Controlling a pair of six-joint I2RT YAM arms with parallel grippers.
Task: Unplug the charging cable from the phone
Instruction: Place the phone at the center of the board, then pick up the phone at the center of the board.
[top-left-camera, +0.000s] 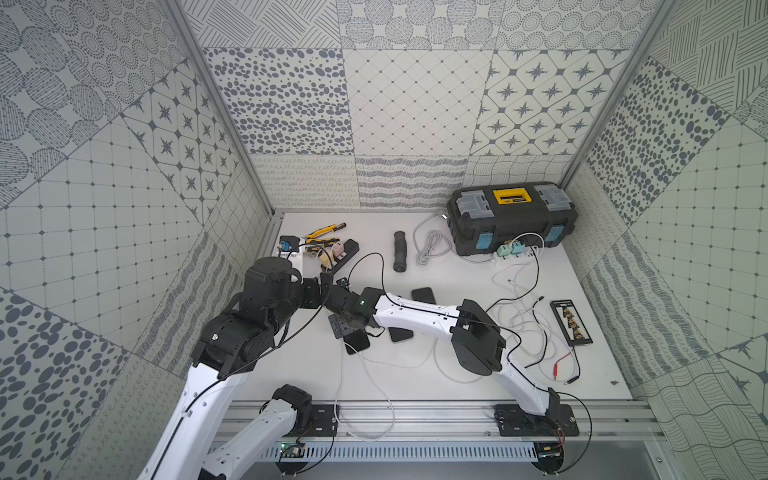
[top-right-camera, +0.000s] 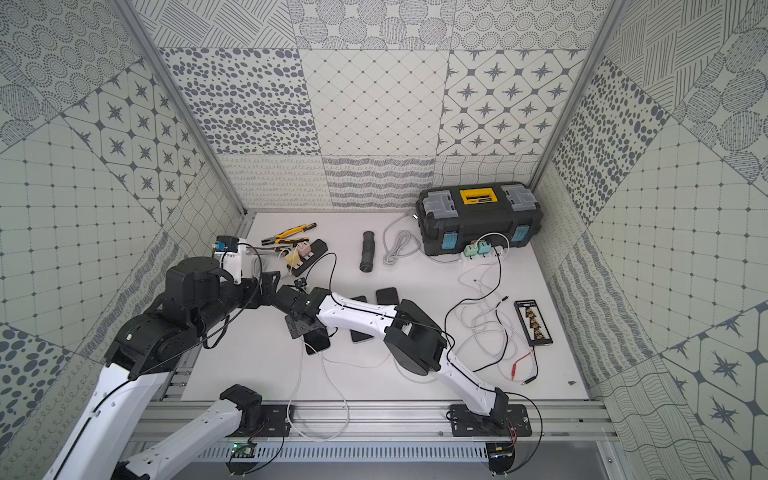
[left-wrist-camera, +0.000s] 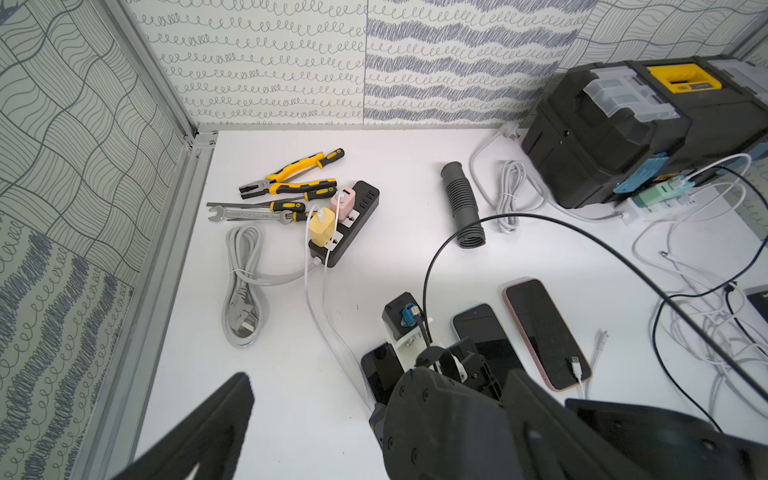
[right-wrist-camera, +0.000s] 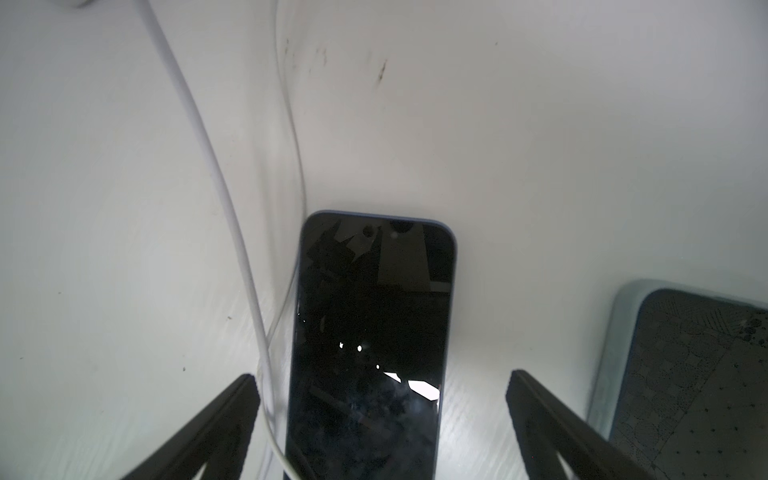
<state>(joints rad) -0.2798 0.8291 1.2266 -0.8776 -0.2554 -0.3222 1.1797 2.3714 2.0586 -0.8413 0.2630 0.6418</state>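
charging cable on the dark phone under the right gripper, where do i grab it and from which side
Likely the stiff plug, not the limp cord, where the charging cable meets the robot-facing edge of the phone; the right wrist view hides that end. The phone lies flat, screen up, so come from above with the open right gripper across the plug, then pull along its length.

In the right wrist view the phone (right-wrist-camera: 370, 332) runs off the picture's edge, so its near end, and where the charging cable (right-wrist-camera: 232, 232) meets it, are out of sight. A second phone (right-wrist-camera: 681, 374) is cropped to one corner. In both top views the right arm (top-left-camera: 415, 316) lies over the phones, and the plug is too small to make out.
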